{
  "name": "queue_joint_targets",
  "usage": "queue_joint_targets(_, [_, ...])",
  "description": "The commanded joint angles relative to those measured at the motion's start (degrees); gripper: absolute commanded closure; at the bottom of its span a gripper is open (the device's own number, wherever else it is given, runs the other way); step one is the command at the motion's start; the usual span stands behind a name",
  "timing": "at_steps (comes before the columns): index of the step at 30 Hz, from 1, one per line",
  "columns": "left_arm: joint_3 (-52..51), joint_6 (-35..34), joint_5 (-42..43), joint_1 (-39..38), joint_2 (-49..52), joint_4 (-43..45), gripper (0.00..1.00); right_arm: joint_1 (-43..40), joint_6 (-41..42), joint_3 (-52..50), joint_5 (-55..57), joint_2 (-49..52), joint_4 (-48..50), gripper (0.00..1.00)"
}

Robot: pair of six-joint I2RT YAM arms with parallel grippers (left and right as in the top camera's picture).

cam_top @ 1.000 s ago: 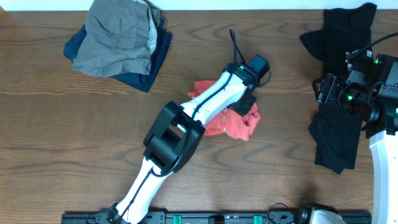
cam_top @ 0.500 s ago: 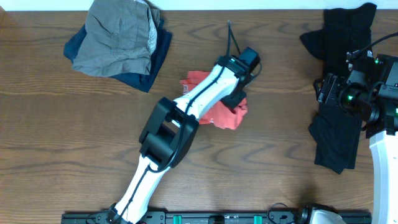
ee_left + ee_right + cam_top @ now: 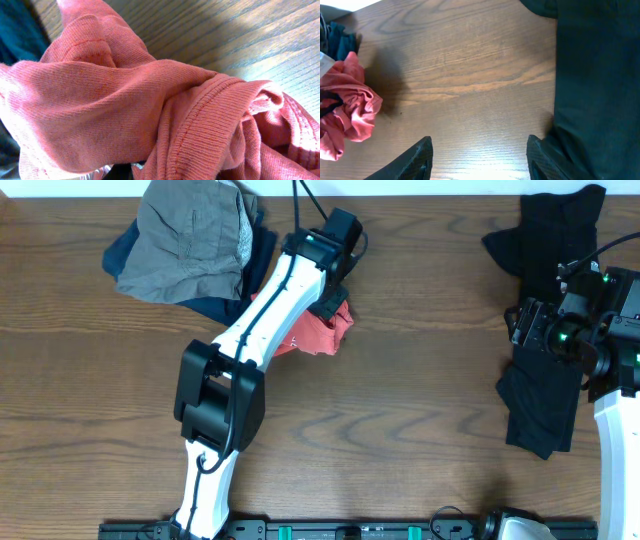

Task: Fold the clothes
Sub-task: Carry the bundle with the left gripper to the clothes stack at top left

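The coral-red T-shirt is bunched into a lump at the back centre of the table, close to the grey and navy pile. My left gripper is shut on it from above. In the left wrist view the coral fabric fills the frame and hides the fingers. The shirt also shows at the left of the right wrist view. My right gripper is open and empty over bare wood, its right finger at the edge of the long black garment, which lies at the table's right.
A grey garment lies on top of navy pieces at the back left. The left arm stretches diagonally across the table's middle. The table's back edge runs just beyond the pile and the left gripper.
My left gripper has carried the bunched coral-red T-shirt from the table's centre up and to the left, close to the grey and navy pile. The right arm has not moved.
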Motion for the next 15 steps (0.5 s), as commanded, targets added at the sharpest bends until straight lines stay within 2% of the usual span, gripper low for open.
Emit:
queue_joint_targets(1, [0.2, 1.1, -1.0, 0.5, -1.2, -0.9, 0.94, -0.5, -0.9, 0.0, 0.4, 0.4, 0.2, 0.42])
queue_joint_targets(10, [2.5, 1.8, -11.1, 0.9, -10.7, -0.2, 0.94, -0.5, -0.8, 0.0, 0.4, 0.9, 1.0, 0.42])
queue_joint_targets(15, [2.6, 10.1, -16.4, 3.7, -16.3, 4.8, 0.94, -0.4, -0.8, 0.0, 0.4, 1.8, 1.0, 0.42])
